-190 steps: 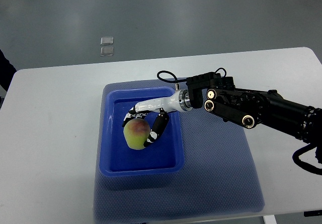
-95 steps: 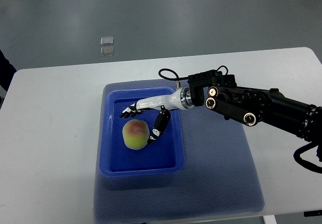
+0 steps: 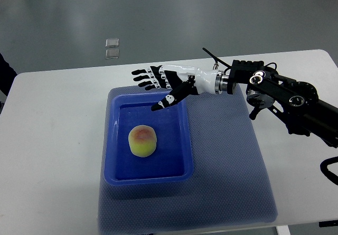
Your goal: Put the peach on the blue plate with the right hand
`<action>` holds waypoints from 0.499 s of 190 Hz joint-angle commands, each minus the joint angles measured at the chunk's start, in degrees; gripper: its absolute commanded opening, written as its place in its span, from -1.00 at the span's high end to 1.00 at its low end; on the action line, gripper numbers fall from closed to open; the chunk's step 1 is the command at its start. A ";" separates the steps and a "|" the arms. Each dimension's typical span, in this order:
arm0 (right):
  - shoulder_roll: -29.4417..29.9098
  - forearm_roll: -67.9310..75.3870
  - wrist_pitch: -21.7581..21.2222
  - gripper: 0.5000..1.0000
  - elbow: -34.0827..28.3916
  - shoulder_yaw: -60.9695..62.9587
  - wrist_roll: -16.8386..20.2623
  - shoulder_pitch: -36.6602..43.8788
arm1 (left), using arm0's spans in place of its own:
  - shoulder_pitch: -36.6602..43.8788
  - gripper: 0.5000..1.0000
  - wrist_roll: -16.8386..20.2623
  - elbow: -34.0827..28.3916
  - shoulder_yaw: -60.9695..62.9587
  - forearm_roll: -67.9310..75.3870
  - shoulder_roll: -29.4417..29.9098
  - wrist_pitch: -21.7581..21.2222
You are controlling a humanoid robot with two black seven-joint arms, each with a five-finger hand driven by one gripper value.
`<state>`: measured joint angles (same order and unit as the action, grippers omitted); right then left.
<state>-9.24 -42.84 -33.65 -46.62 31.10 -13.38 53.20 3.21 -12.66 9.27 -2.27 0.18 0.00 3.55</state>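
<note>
Peach (image 3: 142, 140): matt, soft-looking skin, yellow-green w/ a red blush on top. Blue plate (image 3: 180, 175): smooth plastic, semi-gloss, faint sheen along rim. Mat (image 3: 227, 182) under it: blue-grey, finely textured, dull, looks like rubbery mesh or cloth. Desk (image 3: 53, 156): plain white, smooth, matt. Right hand (image 3: 169, 84): glossy white shell, black segmented fingers (image 3: 141, 78), metal ring at wrist. Arm (image 3: 285, 100) behind it: black, mostly matt, shiny round metal fittings.
</note>
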 commanded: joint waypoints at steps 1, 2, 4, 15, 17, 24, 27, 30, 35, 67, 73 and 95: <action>-0.34 5.57 0.87 -0.72 1.09 4.75 0.19 -3.81 | -0.22 -1.00 0.00 -0.04 0.07 0.00 0.00 0.05; -0.34 5.57 0.87 -0.72 1.09 4.75 0.20 -3.81 | -0.22 -1.00 0.00 -0.04 0.07 0.00 0.00 0.05; -0.34 5.58 0.87 -0.72 1.09 4.75 0.20 -3.81 | -0.22 -1.00 0.00 -0.04 0.07 0.00 0.00 0.05; -0.43 8.12 0.96 -0.72 2.76 6.51 0.20 -5.74 | -0.31 -1.00 0.00 0.05 0.07 0.00 0.00 0.05; -0.43 8.12 0.96 -0.72 2.76 6.51 0.20 -5.74 | -0.31 -1.00 0.00 0.05 0.07 0.00 0.00 0.05; -0.51 11.02 0.87 -0.72 4.34 7.30 0.20 -7.50 | -0.31 -1.00 0.09 0.13 -0.02 0.00 0.00 0.05; -0.51 11.55 0.69 -0.72 4.52 7.39 0.20 -7.76 | -0.31 -1.00 0.00 0.13 -0.02 0.00 0.00 0.05; -0.78 12.86 0.61 -0.72 4.87 7.48 0.20 -8.20 | -0.31 -1.00 0.09 0.13 -0.02 0.00 0.00 0.05; -1.04 14.28 0.61 -0.72 5.13 7.48 0.28 -8.64 | -0.31 -1.00 0.00 0.13 -0.02 0.00 0.00 0.05; -2.27 28.59 1.13 -0.72 6.01 7.48 4.23 -11.98 | -0.31 -1.00 0.00 0.40 -0.02 0.00 0.00 0.14; -2.27 30.88 1.22 -0.72 6.19 7.48 5.29 -12.51 | -0.31 -1.00 0.00 0.40 -0.02 0.00 0.00 0.14; -3.15 36.34 2.80 -0.72 7.24 7.13 6.35 -13.48 | -0.31 -1.00 0.00 0.40 -0.02 0.00 0.00 0.14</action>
<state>-11.65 -11.50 -32.15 -40.22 38.58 -8.16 40.61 2.90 -12.66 9.67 -2.29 0.18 0.00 3.67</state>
